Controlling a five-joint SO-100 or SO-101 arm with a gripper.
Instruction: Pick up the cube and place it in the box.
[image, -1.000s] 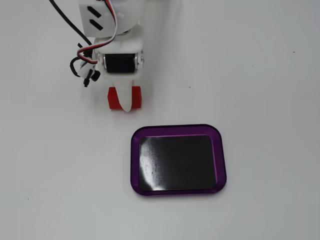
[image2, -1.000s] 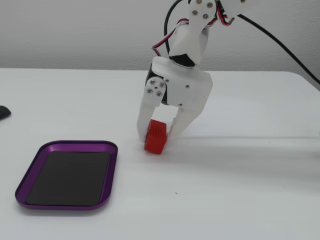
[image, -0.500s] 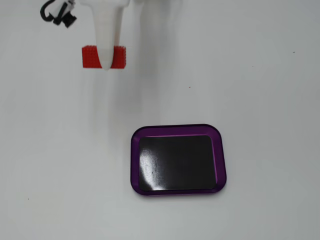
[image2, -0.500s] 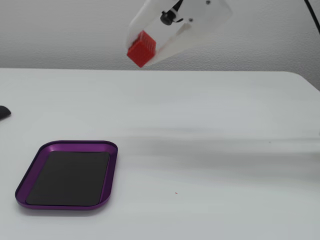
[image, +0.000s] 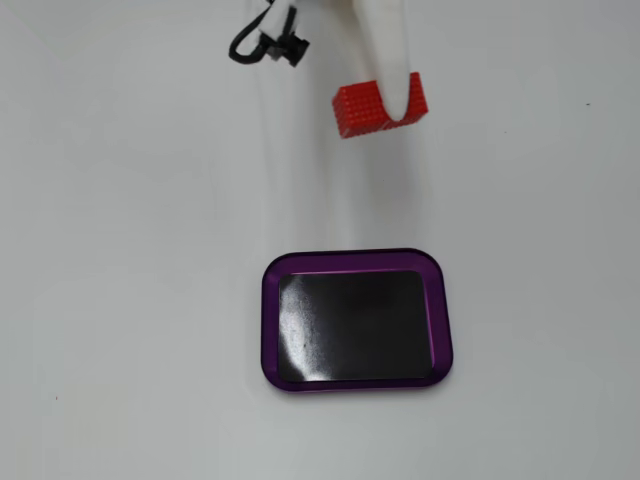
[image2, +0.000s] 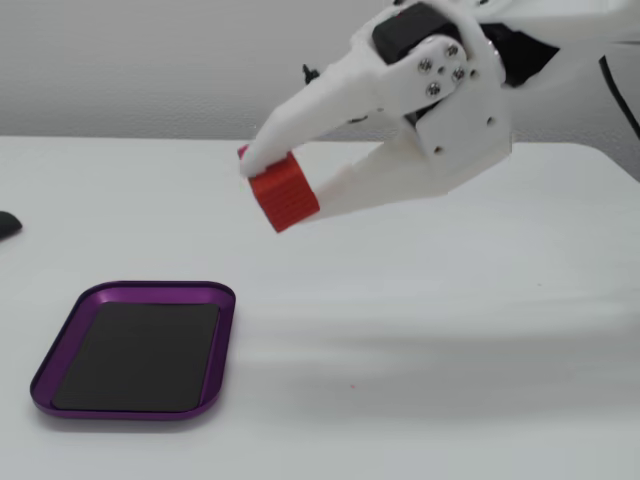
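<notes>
Gripping the cube across its narrow width, the jaws are clenched on it and hold it in the air above the table. In the side fixed view one finger lies over the top of the cube and the other presses from below and behind. The cube looks small, stiff and probably light. Its bumpy faces should resist slipping, and the present hold near mid-length appears sound. It hangs tilted, so it may land on an edge when let go.

The box lies on the table, well apart from the cube, toward the camera and to the left in that view. Its black bottom is glossy and empty; a dropped cube could slide or bounce against the low rim.

The table is plain white and bare around the box. A black cable hangs near the arm in the top fixed view.
</notes>
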